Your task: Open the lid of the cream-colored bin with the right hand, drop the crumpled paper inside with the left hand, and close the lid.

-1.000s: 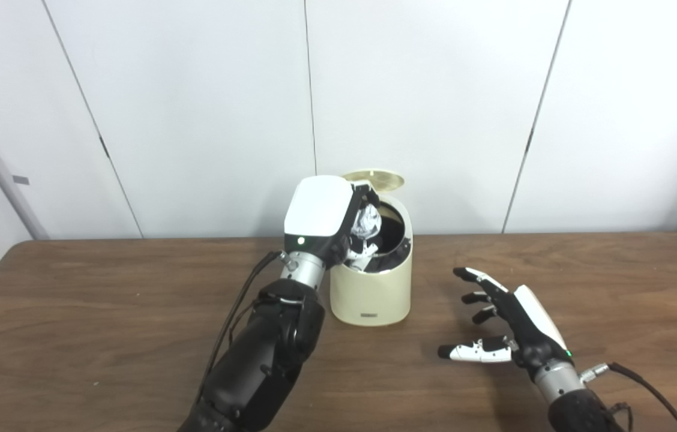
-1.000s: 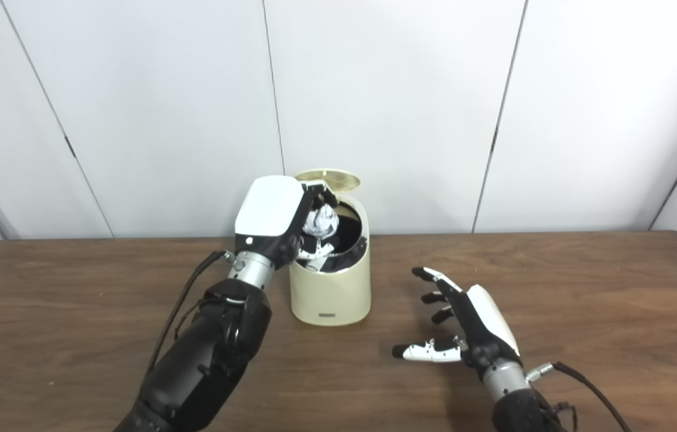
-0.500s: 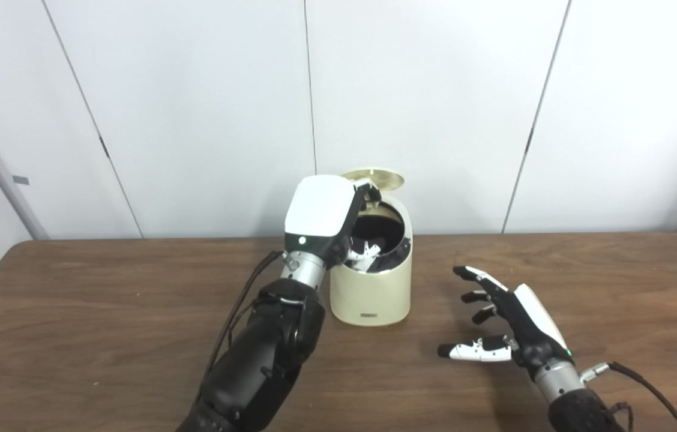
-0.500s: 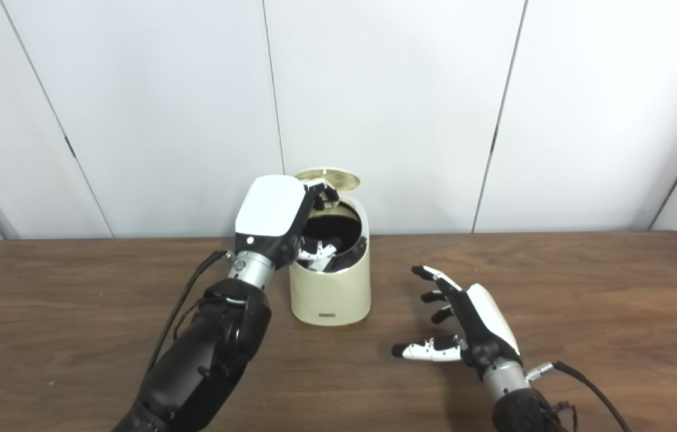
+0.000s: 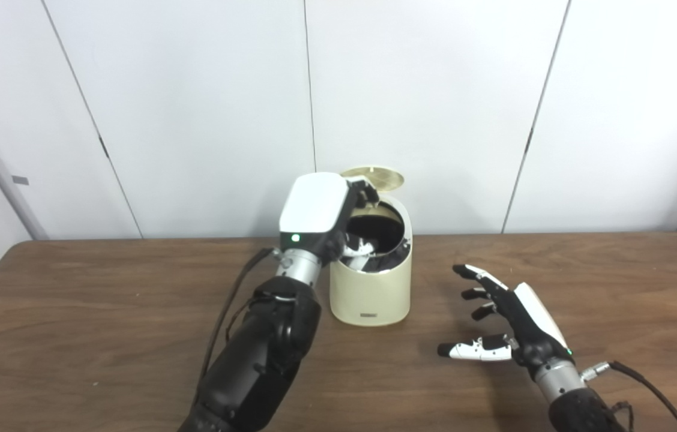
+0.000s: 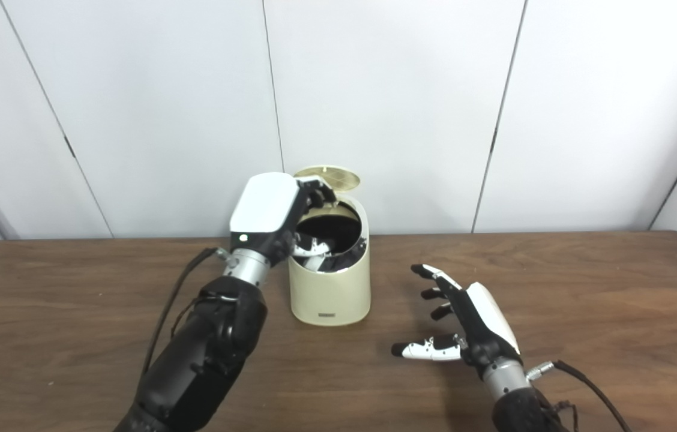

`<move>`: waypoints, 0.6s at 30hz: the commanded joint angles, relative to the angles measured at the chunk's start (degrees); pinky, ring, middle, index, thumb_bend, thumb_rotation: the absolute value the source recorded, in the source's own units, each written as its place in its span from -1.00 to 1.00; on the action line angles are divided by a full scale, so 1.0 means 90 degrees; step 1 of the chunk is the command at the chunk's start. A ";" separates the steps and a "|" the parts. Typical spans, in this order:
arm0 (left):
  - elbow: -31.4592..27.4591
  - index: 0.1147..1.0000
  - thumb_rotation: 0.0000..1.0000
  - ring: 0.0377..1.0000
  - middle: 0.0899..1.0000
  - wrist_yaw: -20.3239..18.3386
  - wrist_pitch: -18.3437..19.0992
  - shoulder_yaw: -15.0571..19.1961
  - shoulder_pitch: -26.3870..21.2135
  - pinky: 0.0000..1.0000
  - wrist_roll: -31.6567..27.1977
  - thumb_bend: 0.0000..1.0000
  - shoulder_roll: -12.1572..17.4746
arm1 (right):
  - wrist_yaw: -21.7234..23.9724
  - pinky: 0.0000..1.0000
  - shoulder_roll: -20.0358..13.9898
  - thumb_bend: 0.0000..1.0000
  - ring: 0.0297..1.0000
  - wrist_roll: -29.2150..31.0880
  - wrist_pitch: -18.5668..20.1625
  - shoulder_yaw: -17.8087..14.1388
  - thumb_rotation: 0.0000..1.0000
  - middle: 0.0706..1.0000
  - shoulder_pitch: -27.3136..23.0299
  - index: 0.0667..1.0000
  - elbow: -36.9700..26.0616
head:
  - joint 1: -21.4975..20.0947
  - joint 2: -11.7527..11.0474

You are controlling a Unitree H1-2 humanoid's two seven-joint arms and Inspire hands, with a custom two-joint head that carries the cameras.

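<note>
The cream-colored bin (image 5: 371, 291) stands at the middle of the table with its round lid (image 5: 373, 176) tipped up at the back. Its dark mouth (image 5: 377, 227) shows no paper; the crumpled paper is out of sight. My left hand (image 5: 319, 216) hovers over the bin's left rim, fingers curled over the opening and holding nothing. My right hand (image 5: 509, 327) rests low over the table to the right of the bin, fingers apart and empty.
The brown wooden table (image 5: 74, 336) stretches wide on both sides of the bin. White wall panels (image 5: 434, 90) stand right behind the bin. A black cable (image 5: 650, 390) trails from my right wrist.
One second ago my left hand held the crumpled paper over the bin's mouth. The paper has dropped out of sight into the bin, and the hand has drifted slightly left.
</note>
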 commanded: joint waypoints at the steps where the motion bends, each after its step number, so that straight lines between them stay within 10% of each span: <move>1: -0.0532 -0.01 -1.00 -0.28 -0.14 -0.0150 -0.0032 0.0248 -0.0066 -0.39 -0.0519 0.00 -0.0082 | -0.0109 0.13 -0.0055 0.31 0.50 0.0009 -0.0170 -0.0084 -0.74 0.74 -0.0144 0.69 -0.0136 | -0.0003 0.0004; 18: -0.1682 -0.06 -1.00 -0.22 -0.18 -0.0142 -0.0845 0.1467 0.1468 -0.33 -0.2525 0.00 -0.0057 | -0.0048 0.09 -0.0204 0.32 0.45 -0.0068 -0.0042 -0.0240 -0.64 0.71 -0.0256 0.70 -0.0211 | 0.0056 -0.0084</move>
